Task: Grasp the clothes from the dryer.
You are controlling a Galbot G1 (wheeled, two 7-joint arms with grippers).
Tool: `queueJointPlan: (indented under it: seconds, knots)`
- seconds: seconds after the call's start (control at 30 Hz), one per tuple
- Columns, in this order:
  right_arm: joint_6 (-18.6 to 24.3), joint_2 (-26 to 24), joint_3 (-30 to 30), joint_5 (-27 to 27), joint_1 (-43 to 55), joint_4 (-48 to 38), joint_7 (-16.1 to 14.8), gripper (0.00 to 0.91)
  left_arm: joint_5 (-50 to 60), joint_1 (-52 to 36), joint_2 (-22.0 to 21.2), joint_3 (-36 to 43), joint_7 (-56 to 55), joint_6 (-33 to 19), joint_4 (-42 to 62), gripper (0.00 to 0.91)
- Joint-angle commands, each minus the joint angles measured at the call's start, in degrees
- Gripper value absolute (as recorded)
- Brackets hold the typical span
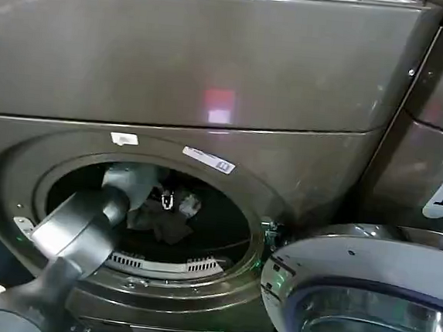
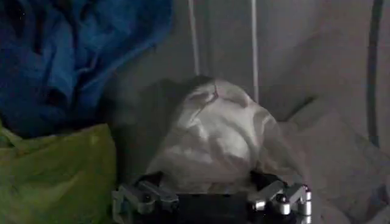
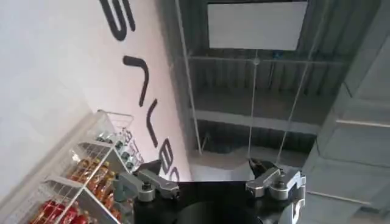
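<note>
The dryer (image 1: 214, 72) stood straight ahead, its round opening (image 1: 143, 217) low and left of centre, with the glass door (image 1: 365, 303) swung open at the near right. The left arm (image 1: 75, 239) reached from the near left through the opening into the drum, and the left claw (image 2: 210, 198) sat deep inside, its two fingers (image 2: 143, 196) spread wide with a white garment (image 2: 213, 137) bunched just beyond and between them; whether the tips touched the cloth could not be told. A yellow-green garment (image 2: 55, 170) lay just beside the white one, and a dark blue garment (image 2: 67, 55) was heaped farther back against the drum wall, next to the yellow-green one. All the clothes remained inside the drum. The right claw (image 3: 210, 182) was raised away from the machine, pointing up toward a ceiling (image 3: 268, 79) and a white wall with dark lettering (image 3: 73, 79), its fingers spread and holding nothing, with a wire shelf of bottles (image 3: 91, 182) to one side.
</note>
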Motion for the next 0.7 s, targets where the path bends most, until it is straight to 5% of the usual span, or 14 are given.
queueJointPlan:
  seconds: [0.03, 0.7]
  knots:
    - [0.00, 0.09, -0.05, 0.01, 0.09, 0.13, 0.09, 0.907, 0.42, 0.10, -0.02, 0.57, 0.24, -0.02, 0.41, 0.000]
    - [0.17, 0.35, -0.79, -0.28, 0.77, 0.24, 0.18, 0.907, -9.14, 2.02, 0.00, -6.00, -1.29, 3.06, -3.57, 0.000]
